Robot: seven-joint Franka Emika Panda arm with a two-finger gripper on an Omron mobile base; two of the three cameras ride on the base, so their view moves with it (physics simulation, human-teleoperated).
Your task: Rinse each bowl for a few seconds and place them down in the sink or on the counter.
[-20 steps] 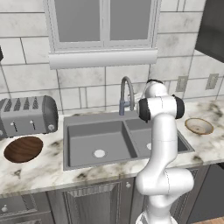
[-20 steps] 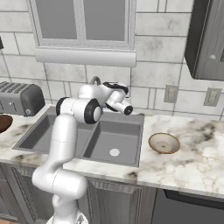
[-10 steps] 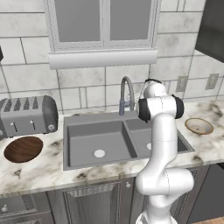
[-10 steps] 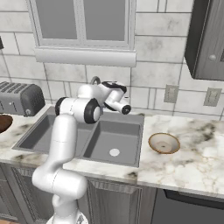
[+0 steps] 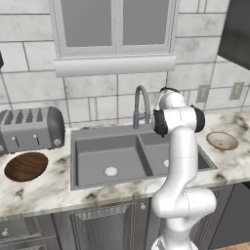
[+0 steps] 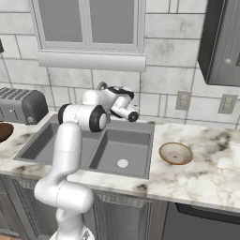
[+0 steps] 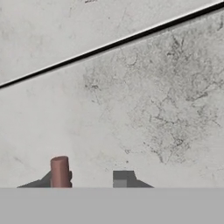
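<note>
The dark brown bowl (image 5: 25, 166) lies on the counter (image 5: 53, 188) left of the sink (image 5: 105, 151), below the toaster. The pale tan bowl (image 5: 222, 140) (image 6: 176, 153) lies on the counter right of the sink (image 6: 119, 145). My gripper (image 6: 132, 116) is raised over the back of the sink beside the tap (image 5: 141, 105), away from both bowls. In the hand view my gripper (image 7: 89, 176) faces the wall tiles close up. A grey tip and a reddish-brown stub barely rise there, with bare wall between them. Whether the jaws are open or shut is unclear.
A silver toaster (image 5: 30, 128) stands at the back left of the counter. A window sill (image 5: 114, 64) juts out above the tap. Wall sockets (image 6: 183, 99) sit behind the right counter, and a dark upper cabinet (image 6: 220, 40) hangs at the right.
My hand has shifted only slightly beside the tap. Both bowls lie where they were.
</note>
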